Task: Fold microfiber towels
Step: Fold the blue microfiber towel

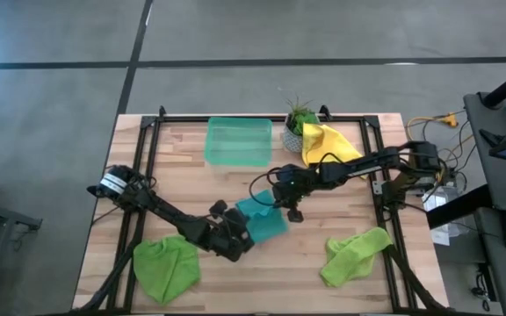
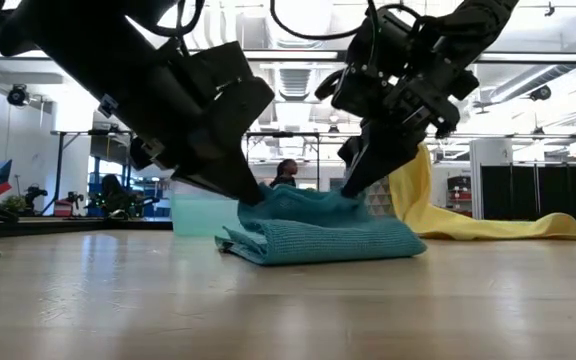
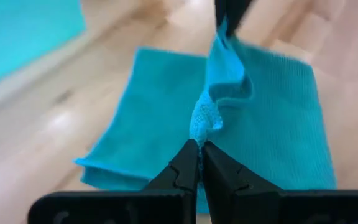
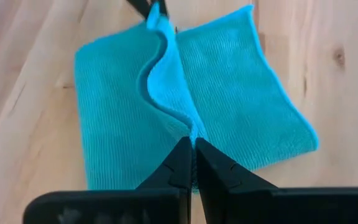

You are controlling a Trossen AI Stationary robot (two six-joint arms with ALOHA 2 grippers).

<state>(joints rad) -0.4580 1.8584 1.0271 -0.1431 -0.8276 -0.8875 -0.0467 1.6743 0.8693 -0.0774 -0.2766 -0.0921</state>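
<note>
Green tray [image 1: 238, 142] sitting empty beyond teal towel [image 1: 263, 219]. Towels counted: four; one teal, one yellow [image 1: 328, 143] by plant pot [image 1: 295, 133], two lime [image 1: 166, 266] [image 1: 355, 254] flanking teal one. Left tool [image 1: 240, 239] and right tool [image 1: 290, 211] both pinching teal towel's raised fold, fingers closed.

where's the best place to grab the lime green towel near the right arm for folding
Judging from above, take the right lime green towel at its upper-right corner, coming straight down. It lies crumpled and flat on the table, so only an edge pinch will lift it. That corner pokes out clear of the bunched middle.
</note>
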